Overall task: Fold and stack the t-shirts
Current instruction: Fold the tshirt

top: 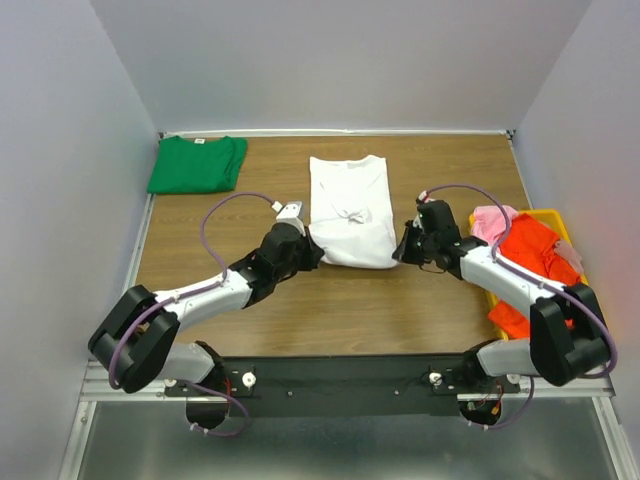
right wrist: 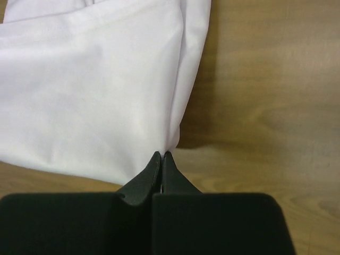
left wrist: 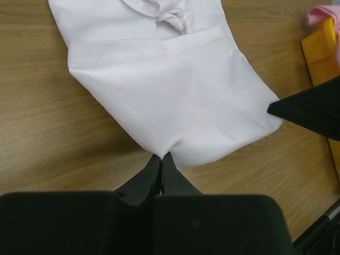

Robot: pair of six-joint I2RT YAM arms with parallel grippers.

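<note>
White t-shirt [top: 350, 210], centre of frame, is being pinched at its lower corners by left gripper [left wrist: 161, 158] and right gripper [right wrist: 161, 155], jaws closed on fabric. It is being judged soft, light, limp; corner holds suit, sagging likely.

White t-shirt [left wrist: 175, 101]: soft matt cloth, smooth. Table [left wrist: 42, 122]: wood-grain, smooth, faint sheen. Yellow bin [left wrist: 321, 53]: plastic, slight gloss.

I've got a yellow bin [top: 550, 215] at the right edge of the wooden table [top: 400, 310], pale walls [top: 330, 60] behind it.
</note>
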